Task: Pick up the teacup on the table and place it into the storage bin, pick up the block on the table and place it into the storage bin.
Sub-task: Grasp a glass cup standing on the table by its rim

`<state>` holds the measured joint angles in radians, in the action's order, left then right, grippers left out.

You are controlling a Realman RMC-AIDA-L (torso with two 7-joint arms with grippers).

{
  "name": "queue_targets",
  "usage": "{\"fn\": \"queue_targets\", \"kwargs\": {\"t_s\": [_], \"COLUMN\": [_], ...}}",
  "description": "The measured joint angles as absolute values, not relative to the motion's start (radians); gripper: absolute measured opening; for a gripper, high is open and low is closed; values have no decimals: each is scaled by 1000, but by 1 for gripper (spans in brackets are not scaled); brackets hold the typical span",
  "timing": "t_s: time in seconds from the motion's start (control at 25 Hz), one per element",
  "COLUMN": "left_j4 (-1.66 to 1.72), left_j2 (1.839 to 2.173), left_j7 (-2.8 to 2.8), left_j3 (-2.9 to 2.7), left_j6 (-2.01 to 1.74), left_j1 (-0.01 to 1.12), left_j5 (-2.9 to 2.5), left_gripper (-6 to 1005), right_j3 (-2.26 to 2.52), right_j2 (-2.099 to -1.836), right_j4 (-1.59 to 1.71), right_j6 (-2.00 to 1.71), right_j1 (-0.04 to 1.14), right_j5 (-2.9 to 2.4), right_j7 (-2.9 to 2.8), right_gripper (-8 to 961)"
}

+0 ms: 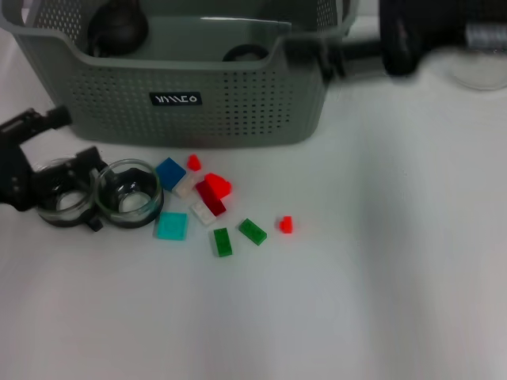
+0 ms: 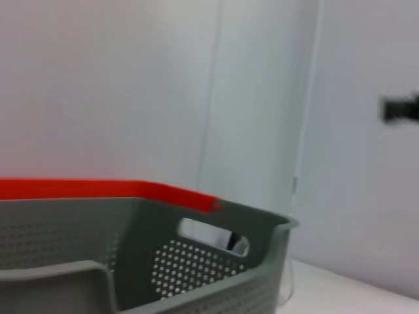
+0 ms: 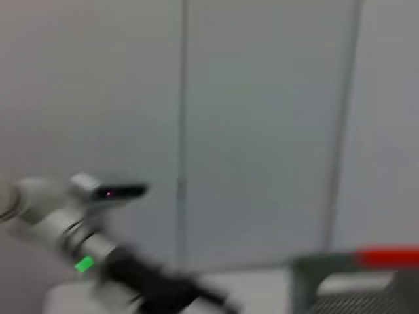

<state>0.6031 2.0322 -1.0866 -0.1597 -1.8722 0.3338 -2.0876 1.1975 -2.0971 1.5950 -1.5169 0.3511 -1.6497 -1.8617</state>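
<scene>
White tabletop [image 1: 380, 301] fills the head view, with a pale wall behind in both wrist views. At the left edge, the left gripper [image 1: 59, 190] is above the table, its black fingers [image 1: 85, 162] open over a clear glass teacup [image 1: 63, 199]; a second teacup [image 1: 127, 192] stands touching it on the inner side. I judge the step to be the picking up of a cup. To do it well, the arm should rise straight up once it holds the cup, so that the neighbour cup is not dragged, and clear the rim before moving over the bin. Beside the cups lie small blocks: blue [image 1: 169, 172], cyan [image 1: 171, 226], red [image 1: 215, 187], white [image 1: 203, 211] and two green [image 1: 222, 241]. Behind them stands the storage bin [image 1: 190, 99]; inside I see a dark round thing [image 1: 117, 28] and another dark rim [image 1: 245, 53], which I cannot identify. The right gripper [image 1: 337, 57] is blurred at the bin's far right corner; I cannot tell its state.
</scene>
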Motion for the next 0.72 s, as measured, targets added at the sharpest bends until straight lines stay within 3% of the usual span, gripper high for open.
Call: {"fn": "queue_targets", "kwargs": {"t_s": [0.2,0.44,0.6,0.72], "left_j4": [722,961,1133,1249], "left_j2": [2037,2050,2065,2080], "left_j7": [-1165,-1375,-1522,-1655], "left_j3": [-158,-160,-170,-196], "left_j6": [-1877,-1839,-1820,-1819], "left_j1": [331,339,369,406], "left_j5": [-2099,-2197,-2308,-2400], "left_gripper": [836,838,837,835], "right_j3": [1098,1076,1072,1075], "right_j2": [-2084,-2061,-2067,-2087], "right_j4": [1367,1056,890,853], "right_j6": [-1778,-1806,-1771,-1740], "right_j1": [404,555,663,712], "right_j5": [-1727,-1948,-2068,-2146], "right_j7": [-1843,-1839,-1805,-1799], "right_gripper": [930,927,927,927]}}
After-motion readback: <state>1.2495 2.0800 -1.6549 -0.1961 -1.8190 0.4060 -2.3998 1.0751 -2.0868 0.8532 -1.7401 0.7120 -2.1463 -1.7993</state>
